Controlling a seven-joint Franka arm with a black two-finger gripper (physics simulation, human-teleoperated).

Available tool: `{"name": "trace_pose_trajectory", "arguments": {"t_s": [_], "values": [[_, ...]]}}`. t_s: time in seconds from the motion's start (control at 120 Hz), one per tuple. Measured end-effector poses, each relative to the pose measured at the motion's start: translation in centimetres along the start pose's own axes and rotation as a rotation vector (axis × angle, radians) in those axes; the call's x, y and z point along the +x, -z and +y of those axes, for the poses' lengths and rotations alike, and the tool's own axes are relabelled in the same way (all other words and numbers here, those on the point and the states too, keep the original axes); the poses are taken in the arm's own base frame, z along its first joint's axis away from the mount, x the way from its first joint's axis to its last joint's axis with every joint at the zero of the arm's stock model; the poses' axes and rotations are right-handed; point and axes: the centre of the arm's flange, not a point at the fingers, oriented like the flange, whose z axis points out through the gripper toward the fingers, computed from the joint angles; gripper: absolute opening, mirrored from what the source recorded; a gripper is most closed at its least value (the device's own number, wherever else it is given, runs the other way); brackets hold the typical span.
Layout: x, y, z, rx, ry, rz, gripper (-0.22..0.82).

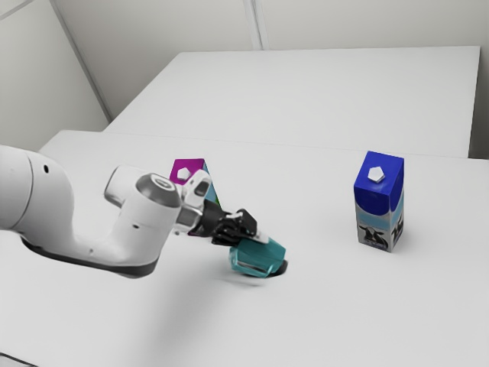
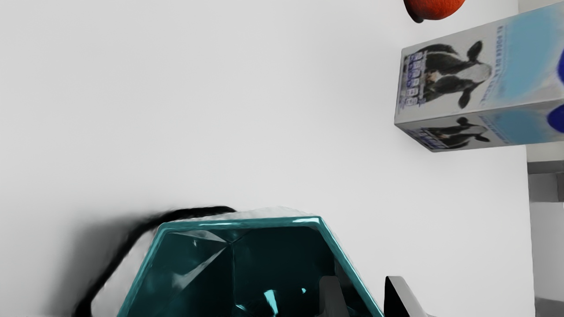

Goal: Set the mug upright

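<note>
right by the gripper [image 2: 361, 284], at five o'clock from it in the exterior view, the teal mug [image 1: 261, 257] is tipped over on the table [image 1: 328, 306], its mouth facing the gripper, which may be open or closed, i cannot tell. the step in hand looks like taking hold of the mug; next comes a sure hold and a slow turn, mouth up, well apart from the blue-topped carton [image 1: 378, 200] at two o'clock

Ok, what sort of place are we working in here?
Probably a simulated test room or lab: plain pale walls, a white table, and a few scattered props, such as the cow-print milk carton and the teal mug.
</note>
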Motion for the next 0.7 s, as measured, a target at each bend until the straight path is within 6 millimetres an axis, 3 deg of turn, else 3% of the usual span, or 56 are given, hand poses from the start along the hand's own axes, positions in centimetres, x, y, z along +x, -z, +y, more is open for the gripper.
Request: {"name": "trace_pose_trajectory", "arguments": {"t_s": [0.2,0.317,0.433,0.542,0.583,0.7], "values": [[-0.9,-0.9,1.7,-0.013,-0.040,-0.023,-0.13],[0.3,0.9,2.9,-0.020,-0.079,0.016,-0.15],[4.2,4.1,6.1,0.041,-0.277,0.041,-0.16],[10.1,6.6,11.8,0.172,-0.579,-0.012,-0.17],[11.8,6.6,13.1,0.220,-0.649,-0.054,-0.17],[14.6,5.1,14.3,0.347,-0.742,-0.198,-0.17]]}}
